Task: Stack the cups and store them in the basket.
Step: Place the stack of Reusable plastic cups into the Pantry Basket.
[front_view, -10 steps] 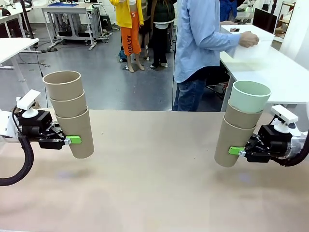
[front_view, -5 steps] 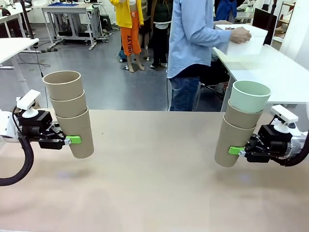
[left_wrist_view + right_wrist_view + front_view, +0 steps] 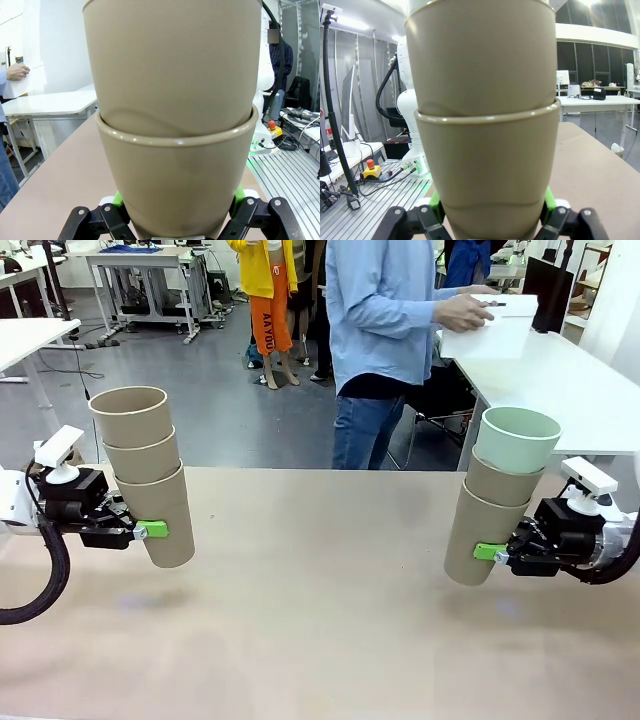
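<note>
Left claw (image 3: 155,530) was closed on the lowest cup of a stack of three tan-brown cups (image 3: 145,475), one green pad (image 3: 152,530) pressed against the cup wall low down. The stack hung above the left part of the tabletop (image 3: 320,620), its mouth tipped slightly toward the left edge. In the left wrist view the same claw (image 3: 175,212) had its pads (image 3: 118,199) flat on either side of the outer cup (image 3: 175,180), with the next cup (image 3: 172,65) nested into it. Beyond the far edge a person (image 3: 385,320) in a light blue shirt stood with one hand (image 3: 465,312) on the white basket (image 3: 495,338), which was over a white table at far right, well apart from both stacks. Right claw (image 3: 485,551) was clamped on the bottom cup of a second stack (image 3: 495,515): two tan-brown cups with the mint green cup (image 3: 518,438) on top, leaning a little to the right, clear of the tabletop. The right wrist view showed that claw (image 3: 487,212) with green pads (image 3: 435,200) tight against the outer tan cup (image 3: 487,165).
</note>
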`<state>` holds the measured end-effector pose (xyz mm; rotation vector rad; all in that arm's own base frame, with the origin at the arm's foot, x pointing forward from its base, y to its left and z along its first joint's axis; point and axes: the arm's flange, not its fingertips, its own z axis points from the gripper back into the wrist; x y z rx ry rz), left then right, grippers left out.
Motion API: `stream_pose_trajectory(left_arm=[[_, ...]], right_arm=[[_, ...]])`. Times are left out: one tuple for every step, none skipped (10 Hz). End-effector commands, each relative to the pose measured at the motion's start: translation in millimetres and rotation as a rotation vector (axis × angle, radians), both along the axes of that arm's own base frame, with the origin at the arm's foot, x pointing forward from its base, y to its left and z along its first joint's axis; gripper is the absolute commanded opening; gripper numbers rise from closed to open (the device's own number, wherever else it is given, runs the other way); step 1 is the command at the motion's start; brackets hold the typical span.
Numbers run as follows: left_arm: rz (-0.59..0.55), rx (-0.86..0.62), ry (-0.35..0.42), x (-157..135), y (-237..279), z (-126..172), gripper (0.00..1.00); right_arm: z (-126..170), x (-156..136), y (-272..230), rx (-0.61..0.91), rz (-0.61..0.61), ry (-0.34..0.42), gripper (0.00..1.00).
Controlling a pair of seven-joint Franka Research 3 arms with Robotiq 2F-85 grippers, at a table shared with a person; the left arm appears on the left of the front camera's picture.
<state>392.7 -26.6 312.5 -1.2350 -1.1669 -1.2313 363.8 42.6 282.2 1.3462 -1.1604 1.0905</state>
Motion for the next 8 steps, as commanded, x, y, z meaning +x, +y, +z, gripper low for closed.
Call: stream_pose_trajectory(left_arm=[[-0.005,-0.002,-0.01,-0.4,-0.3,4.5,0.85],[-0.005,-0.002,-0.01,-0.4,-0.3,4.5,0.85],[-0.005,-0.002,-0.01,-0.4,-0.3,4.5,0.85],[-0.005,-0.002,-0.01,-0.4,-0.3,4.5,0.85],[-0.005,-0.002,-0.01,-0.4,-0.3,4.5,0.85],[-0.005,-0.002,-0.01,-0.4,-0.3,4.5,0.85],[-0.005,-0.002,-0.01,-0.4,-0.3,4.5,0.85],[-0.005,-0.002,-0.01,-0.4,-0.3,4.5,0.85]], right_arm=[[5.1,0.6,-0.3,0.001,0.003,0.01,0.86],[5.1,0.6,-0.3,0.001,0.003,0.01,0.86],[5.1,0.6,-0.3,0.001,0.003,0.01,0.86],[5.1,0.6,-0.3,0.001,0.003,0.01,0.86],[5.1,0.6,-0.3,0.001,0.003,0.01,0.86],[5.1,0.6,-0.3,0.001,0.003,0.01,0.86],[5.1,0.6,-0.3,0.001,0.003,0.01,0.86],[5.1,0.6,-0.3,0.001,0.003,0.01,0.86]])
